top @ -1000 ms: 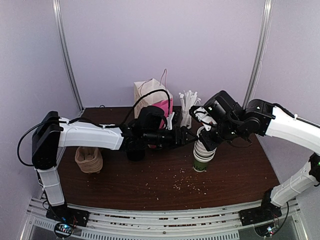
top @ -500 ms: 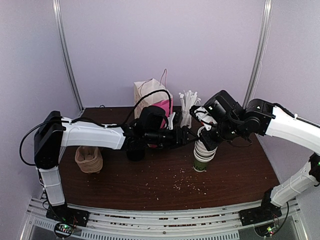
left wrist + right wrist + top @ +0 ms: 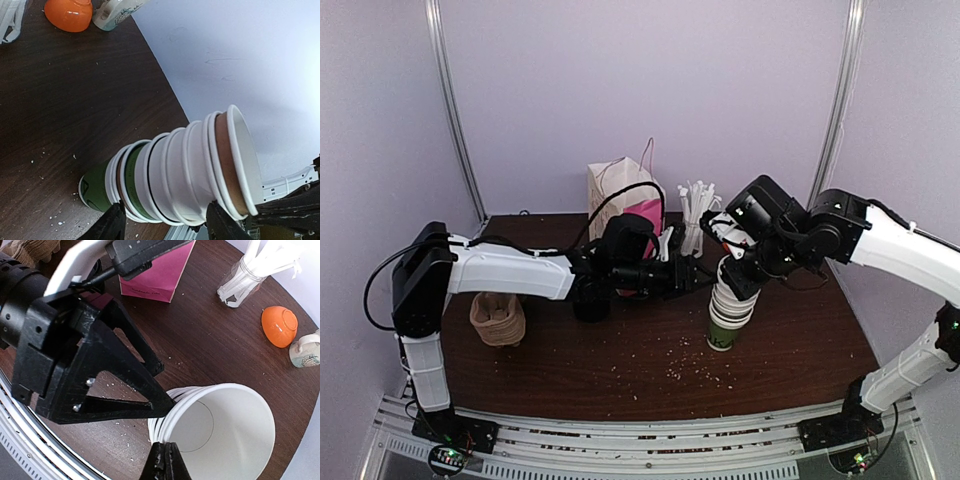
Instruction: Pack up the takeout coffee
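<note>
One takeout coffee (image 3: 590, 304), close to left end effector (image 3: 708, 280)

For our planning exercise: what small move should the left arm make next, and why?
Probably close the left pincer on the stack of cups: its fingers stand open on either side, while the right pincer grips the top rim. That would steady it.

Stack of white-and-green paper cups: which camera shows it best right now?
Left wrist: the stack of white-and-green paper cups shows full length, green bottom cup to open top rim. Top external shows it small, its top hidden by the right gripper. Right wrist only looks down into the top cup.
</note>
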